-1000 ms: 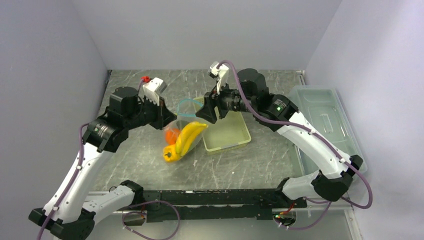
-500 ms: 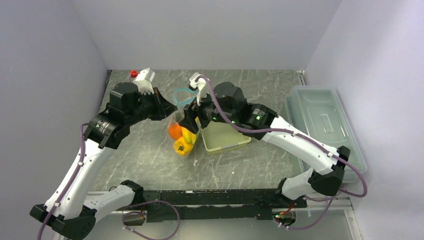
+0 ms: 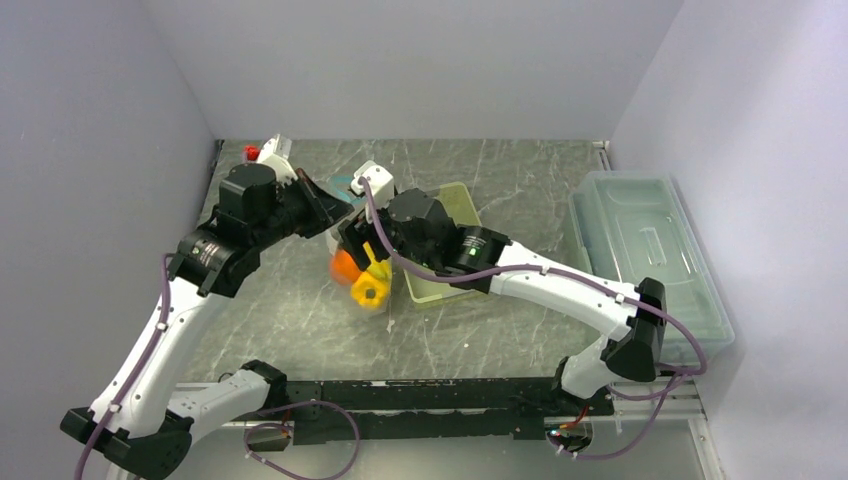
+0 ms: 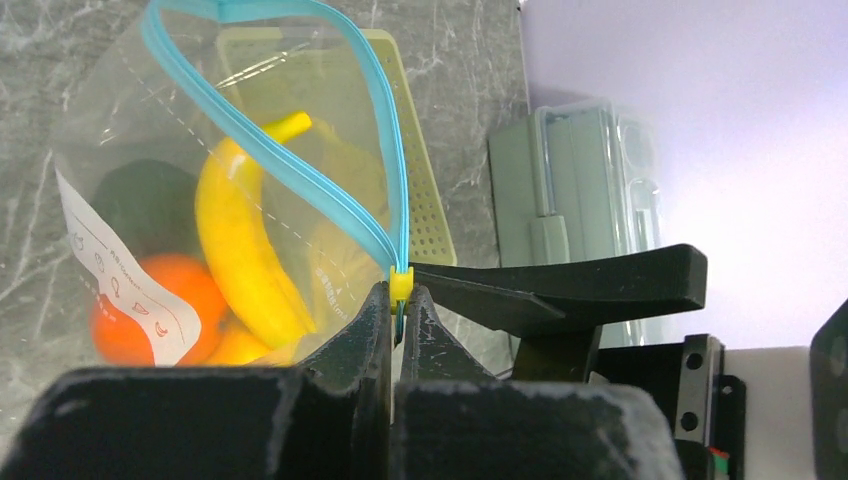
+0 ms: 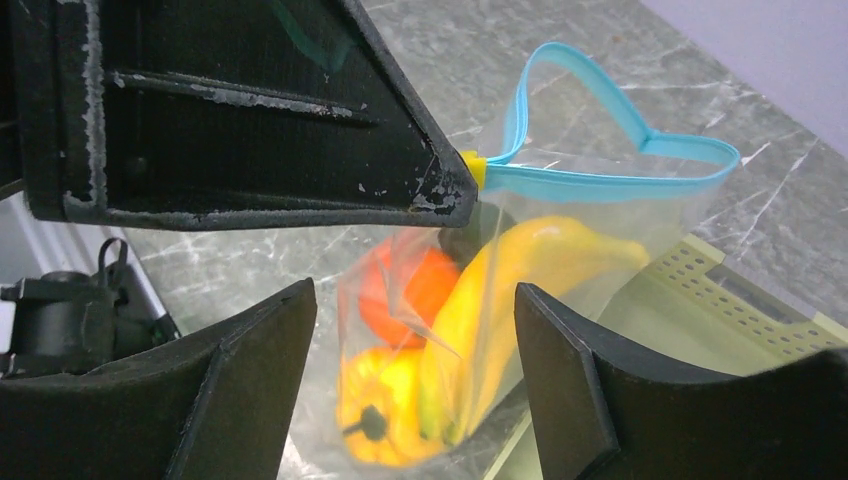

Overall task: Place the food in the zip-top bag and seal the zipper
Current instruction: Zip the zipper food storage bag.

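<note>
Zipper [image 5: 600,180] end pinched in left tool [image 4: 398,300], right tool [image 5: 410,300] spread, bag [image 3: 362,280] part-hidden overhead

**Nothing clear enough to read**

Besides the robot's arms, only one thing has print on it. A white label [image 4: 120,275] sits on the side of the clear zip-top bag [image 4: 110,125]. A row of tiny drawings runs down the label, with some very small letters near its lower end. The letters are too small and blurry to read. No brand name or number can be read anywhere else.
</note>
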Tool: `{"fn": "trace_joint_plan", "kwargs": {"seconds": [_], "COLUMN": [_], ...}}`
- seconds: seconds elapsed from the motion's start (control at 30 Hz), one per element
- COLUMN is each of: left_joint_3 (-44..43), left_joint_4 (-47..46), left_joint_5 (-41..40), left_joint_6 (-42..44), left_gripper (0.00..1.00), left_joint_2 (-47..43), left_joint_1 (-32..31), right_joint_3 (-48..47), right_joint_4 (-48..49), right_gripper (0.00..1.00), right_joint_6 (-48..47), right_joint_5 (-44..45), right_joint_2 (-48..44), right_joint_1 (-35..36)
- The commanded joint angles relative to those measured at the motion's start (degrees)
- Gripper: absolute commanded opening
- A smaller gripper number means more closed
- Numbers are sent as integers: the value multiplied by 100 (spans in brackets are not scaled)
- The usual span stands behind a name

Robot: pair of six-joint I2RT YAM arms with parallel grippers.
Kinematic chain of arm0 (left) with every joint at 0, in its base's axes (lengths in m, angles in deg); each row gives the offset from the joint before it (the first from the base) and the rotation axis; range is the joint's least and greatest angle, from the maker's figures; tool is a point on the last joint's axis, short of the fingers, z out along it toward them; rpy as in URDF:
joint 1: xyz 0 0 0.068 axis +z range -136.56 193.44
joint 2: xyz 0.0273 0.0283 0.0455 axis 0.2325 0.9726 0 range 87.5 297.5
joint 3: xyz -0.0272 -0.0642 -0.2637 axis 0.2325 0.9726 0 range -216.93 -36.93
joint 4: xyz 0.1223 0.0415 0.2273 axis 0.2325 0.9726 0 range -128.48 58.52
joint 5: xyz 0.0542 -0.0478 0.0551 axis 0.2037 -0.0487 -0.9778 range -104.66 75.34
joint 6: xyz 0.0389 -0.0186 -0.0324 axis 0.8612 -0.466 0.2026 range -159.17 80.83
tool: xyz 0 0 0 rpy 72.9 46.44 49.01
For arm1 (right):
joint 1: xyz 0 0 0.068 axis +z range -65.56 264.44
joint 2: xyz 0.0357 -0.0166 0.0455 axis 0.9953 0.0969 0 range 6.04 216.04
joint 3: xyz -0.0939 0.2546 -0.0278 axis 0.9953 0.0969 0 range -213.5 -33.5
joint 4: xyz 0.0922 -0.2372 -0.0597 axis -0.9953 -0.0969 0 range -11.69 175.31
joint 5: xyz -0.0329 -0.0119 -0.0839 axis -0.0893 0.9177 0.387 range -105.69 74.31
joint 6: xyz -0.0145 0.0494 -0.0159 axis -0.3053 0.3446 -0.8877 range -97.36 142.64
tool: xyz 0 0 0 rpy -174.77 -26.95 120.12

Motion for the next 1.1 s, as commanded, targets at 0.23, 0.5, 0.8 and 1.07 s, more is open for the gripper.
{"fn": "trace_joint_plan", "kwargs": {"seconds": [0.23, 0.5, 0.8, 1.07], "left_joint_3": [93, 148, 278, 282], "left_joint_4": [-594, -652, -675, -605], "left_joint_5": [32, 111, 74, -188], "left_joint_6": [-835, -1016, -1135, -1116], "left_gripper": [0, 0, 0, 5], "left_joint_2": [-92, -135, -235, -281], "left_joint_1": [-10, -11, -8, -11], "right_joint_3": [335, 528, 656, 852], "right_joint_4": [1597, 2134, 2251, 2288], "right_gripper": [76, 58, 0, 0], "right_joint_6": [-47, -74, -155, -389], "right_joint_5": [1367, 1894, 1980, 1678], "right_joint_2": [355, 523, 456, 238], "right_joint_1": [158, 158, 158, 158]}}
